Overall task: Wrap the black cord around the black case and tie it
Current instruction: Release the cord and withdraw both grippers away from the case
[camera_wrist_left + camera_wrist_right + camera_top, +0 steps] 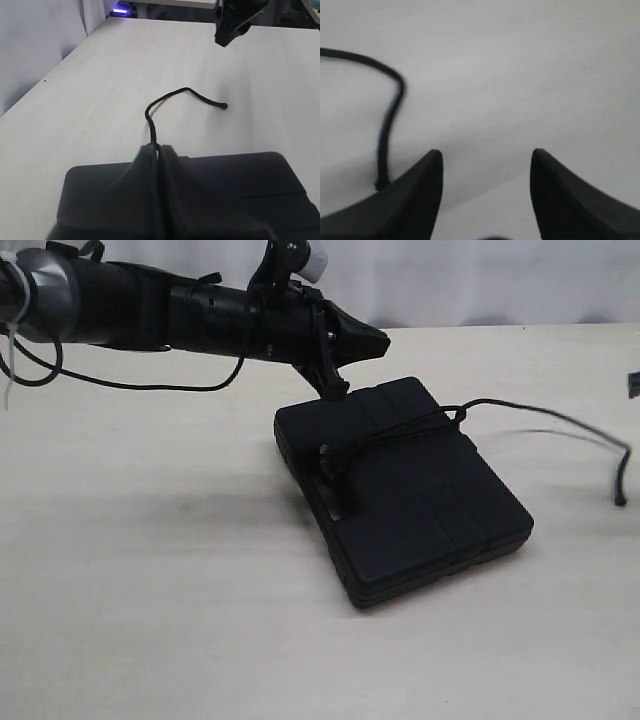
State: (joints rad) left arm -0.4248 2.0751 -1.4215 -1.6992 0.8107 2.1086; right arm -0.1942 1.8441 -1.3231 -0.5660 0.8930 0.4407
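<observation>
The black case [420,500] lies flat on the pale table, right of centre. The black cord [400,430] crosses its top to a knotted lump [330,462] near the left edge. Past the right edge the cord trails off, and its free end [622,498] rests on the table. My left gripper [338,390] is shut, tips nearly level, high over the case's far left edge. In the left wrist view the cord [170,95] disappears behind those tips [159,147], above the case [240,200]. My right gripper [486,155] is open and holds nothing. The cord [387,120] ends beside one of its fingers [420,190].
The left arm [150,305] reaches in from the upper left, with a glossy cable [130,383] looping under it. The right gripper [230,27] hangs over the table beyond the cord's end [225,106]. A white backdrop closes the far table edge.
</observation>
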